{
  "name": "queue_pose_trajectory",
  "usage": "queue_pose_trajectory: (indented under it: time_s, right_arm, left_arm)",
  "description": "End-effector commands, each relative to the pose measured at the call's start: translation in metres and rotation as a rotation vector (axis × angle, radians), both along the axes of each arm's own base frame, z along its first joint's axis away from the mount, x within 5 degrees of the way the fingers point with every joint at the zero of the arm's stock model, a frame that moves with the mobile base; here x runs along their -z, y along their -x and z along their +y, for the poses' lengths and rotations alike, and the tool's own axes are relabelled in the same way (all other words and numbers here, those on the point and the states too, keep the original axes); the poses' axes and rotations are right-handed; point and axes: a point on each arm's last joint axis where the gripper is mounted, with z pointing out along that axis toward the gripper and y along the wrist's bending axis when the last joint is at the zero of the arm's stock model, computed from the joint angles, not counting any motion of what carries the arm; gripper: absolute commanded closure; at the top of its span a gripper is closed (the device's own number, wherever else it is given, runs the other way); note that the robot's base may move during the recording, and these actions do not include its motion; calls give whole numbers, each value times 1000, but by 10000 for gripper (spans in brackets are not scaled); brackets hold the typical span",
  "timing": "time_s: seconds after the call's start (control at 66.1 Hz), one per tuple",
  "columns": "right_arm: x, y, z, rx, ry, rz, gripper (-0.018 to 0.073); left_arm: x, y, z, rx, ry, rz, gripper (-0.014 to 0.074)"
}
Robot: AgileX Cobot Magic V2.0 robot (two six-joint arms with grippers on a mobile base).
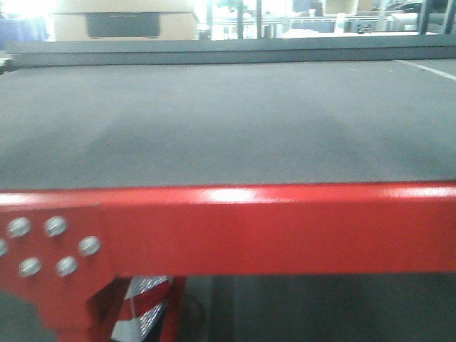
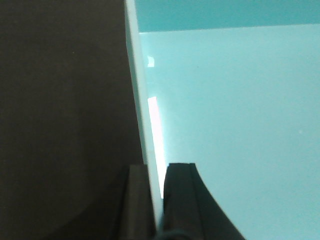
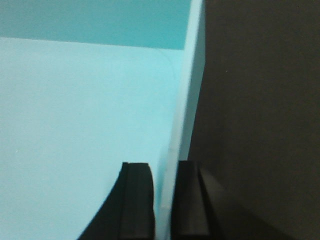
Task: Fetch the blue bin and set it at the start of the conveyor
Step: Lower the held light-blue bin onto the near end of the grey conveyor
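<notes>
Dark grey matte belt fills most of the front view: the conveyor start (image 1: 228, 121), flat and wide, edged along its near side by a glossy red frame (image 1: 285, 228), with a blurred cardboard box (image 1: 125, 21) in the bright background beyond. The blue bin (image 2: 225, 125) shows only in the two wrist views, so where it sits relative to the belt cannot be told. It is pale aqua, plain and smooth, with a lighter thin rim and a darker teal far wall across the top of each view. Its open top faces the wrist cameras, and the gripped side walls run straight away from them toward that far wall; which axis is the longer cannot be judged. The left gripper (image 2: 156, 172) is clamped on one side wall, one black finger inside and one outside. The right gripper (image 3: 165, 170) is closed the same way on the wall of the blue bin (image 3: 75, 125) there. Six silvery bolts (image 1: 55, 226) cluster on the frame's left end.
</notes>
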Motion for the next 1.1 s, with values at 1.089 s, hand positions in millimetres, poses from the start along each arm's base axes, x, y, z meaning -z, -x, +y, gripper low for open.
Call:
queue_pose_trajectory:
  time_s: [1.089]
  right_arm:
    - [-19, 1, -7, 27, 24, -169, 712]
  left_arm:
    - [-8, -1, 13, -47, -118, -77, 708]
